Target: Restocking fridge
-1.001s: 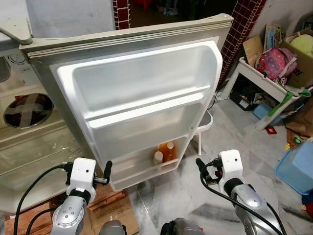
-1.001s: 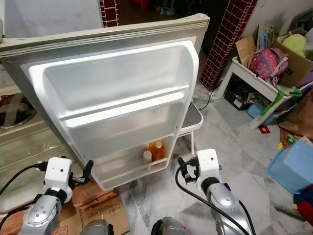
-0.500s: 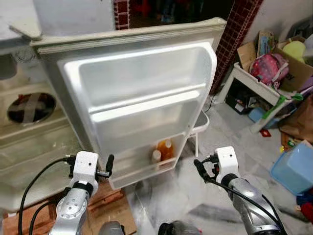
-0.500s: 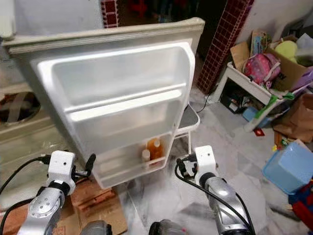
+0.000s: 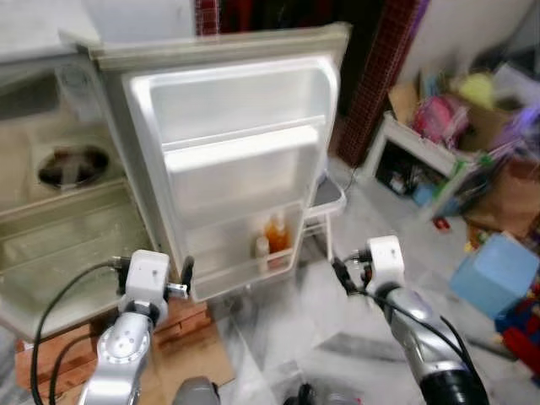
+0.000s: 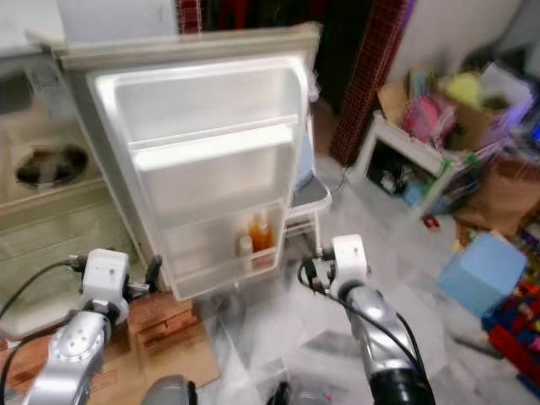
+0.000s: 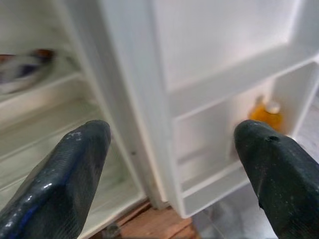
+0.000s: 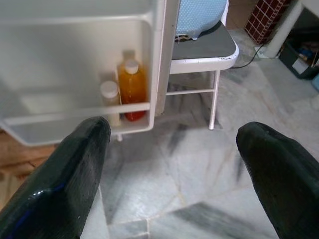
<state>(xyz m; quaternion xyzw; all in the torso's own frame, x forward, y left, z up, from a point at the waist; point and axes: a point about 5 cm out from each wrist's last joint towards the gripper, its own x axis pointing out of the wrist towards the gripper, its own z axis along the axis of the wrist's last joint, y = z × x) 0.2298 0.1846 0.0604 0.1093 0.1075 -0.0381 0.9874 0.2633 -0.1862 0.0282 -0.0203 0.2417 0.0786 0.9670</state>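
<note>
The fridge door stands wide open, showing its white inner shelves. On its lowest door shelf stand an orange bottle and a smaller white-capped bottle. My left gripper is open and empty, low in front of the door's hinge side. In the left wrist view its fingers frame the door edge and the orange bottle. My right gripper is open and empty, to the right of the door's free edge. The right wrist view looks at both bottles.
The fridge interior lies to the left, with a dark round dish on a shelf. A white chair with a blue cushion stands behind the door. Wood and cardboard lie under the fridge. A cluttered white bench and a blue box are at the right.
The whole picture has shifted and blurred: the door now looks smaller, so the camera moved. Both grippers stay open and empty.
</note>
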